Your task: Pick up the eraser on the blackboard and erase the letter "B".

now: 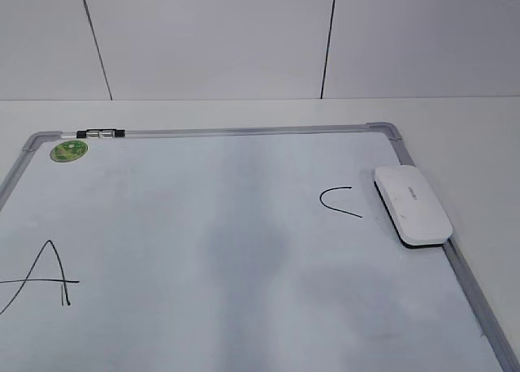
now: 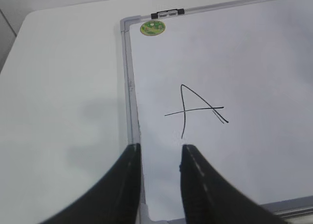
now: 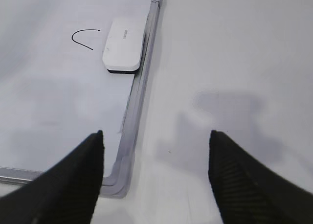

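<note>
Exterior view was aimed down at a slant across the blackboard [image 1: 244, 250] toward the back wall [image 1: 211, 39], fairly close; lower board edge was cropped. Left wrist view was held above the board's left side, with the "A" [image 2: 195, 109] and green sticker [image 2: 152, 27] shared with the exterior. Right wrist view was held over the right frame edge, with the eraser [image 3: 124, 44] and "C" [image 3: 84, 38] shared with the exterior.
</note>
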